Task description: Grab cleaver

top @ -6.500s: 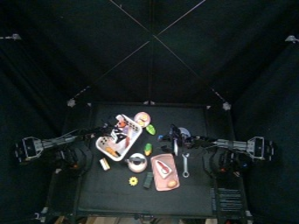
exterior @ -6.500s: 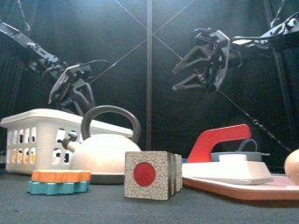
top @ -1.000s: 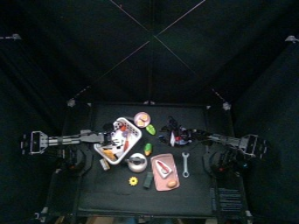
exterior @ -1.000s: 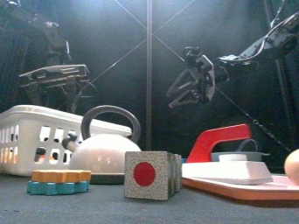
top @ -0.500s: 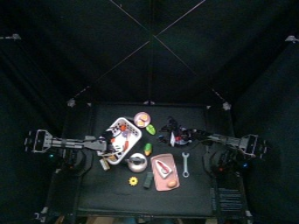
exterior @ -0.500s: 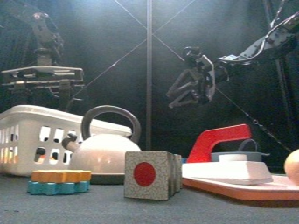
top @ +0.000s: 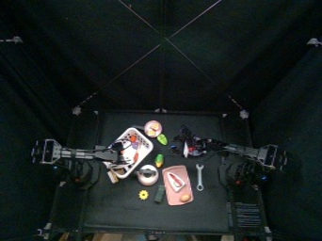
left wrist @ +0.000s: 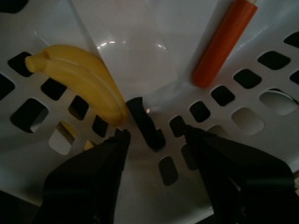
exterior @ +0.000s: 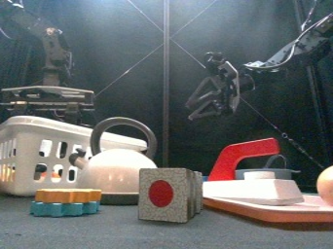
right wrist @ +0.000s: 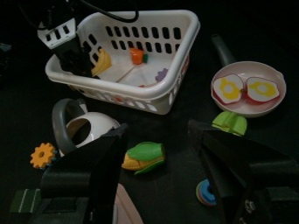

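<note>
A toy iron, with a red handle and a white base, lies on the pink cutting board (exterior: 279, 207) at the front right; from above the iron (top: 178, 175) shows on the board (top: 176, 187) near the table's middle. My right gripper (top: 189, 147) hangs open behind the board, high above the table (exterior: 211, 95); its wrist view shows the gripper (right wrist: 163, 188) with jaws wide apart. My left gripper (left wrist: 158, 153) is open inside the white basket (left wrist: 70, 131), above a banana (left wrist: 82, 79) and an orange handle.
A white kettle (exterior: 117, 165) stands beside the basket (exterior: 39, 146). A block with a red dot (exterior: 169, 193) and an orange and teal gear (exterior: 68, 200) sit at the front. A wrench (top: 201, 176) lies right of the board, a pan with an egg (right wrist: 247, 87) behind.
The left arm has swung left and come down over the basket, its gripper now pointing down inside it. The right arm has shifted a little and come down slightly.
</note>
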You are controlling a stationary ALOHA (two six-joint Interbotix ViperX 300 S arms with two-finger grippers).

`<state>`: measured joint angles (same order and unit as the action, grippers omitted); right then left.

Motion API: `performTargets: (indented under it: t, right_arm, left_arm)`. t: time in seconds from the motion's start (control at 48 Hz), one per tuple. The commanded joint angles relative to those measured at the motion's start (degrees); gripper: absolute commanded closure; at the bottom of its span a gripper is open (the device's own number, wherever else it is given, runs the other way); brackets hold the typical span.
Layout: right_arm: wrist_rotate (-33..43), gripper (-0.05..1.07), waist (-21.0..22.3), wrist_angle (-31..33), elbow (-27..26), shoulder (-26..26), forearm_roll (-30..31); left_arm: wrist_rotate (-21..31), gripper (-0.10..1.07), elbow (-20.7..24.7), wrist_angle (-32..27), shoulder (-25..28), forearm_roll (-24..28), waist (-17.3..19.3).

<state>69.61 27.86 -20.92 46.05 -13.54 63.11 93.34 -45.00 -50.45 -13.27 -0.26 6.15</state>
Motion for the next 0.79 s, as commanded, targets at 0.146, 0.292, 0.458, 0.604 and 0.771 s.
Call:
performTargets:
  t: [0.146, 0.292, 0.458, 0.604, 0.771]
  right_arm:
    - [-0.09, 0.12, 0.26, -0.18, -0.97, -1.32, -0.09]
    - [-0.09, 0.12, 0.26, -0.18, -0.97, -1.32, -0.09]
    - [-0.09, 0.12, 0.26, -0.18, -0.97, -1.41, -0.09]
    - [-0.09, 0.12, 0.26, -0.18, -0.97, -1.41, -0.09]
    - [-0.09, 0.12, 0.26, -0.18, -0.97, -1.32, -0.09]
  left_arm:
    - [-1.05, 0.08, -0.88, 3.87, 0.0, -0.97, 1.85]
    - [-1.23, 0.08, -1.23, 4.57, 1.05, -1.05, 2.02]
    - [-2.02, 0.08, -0.97, 4.66, 2.02, -1.14, 2.02]
    - [-2.02, 0.08, -1.14, 4.66, 2.64, -1.14, 2.02]
    - [-2.11, 0.09, -1.23, 4.66, 3.34, -1.58, 2.02]
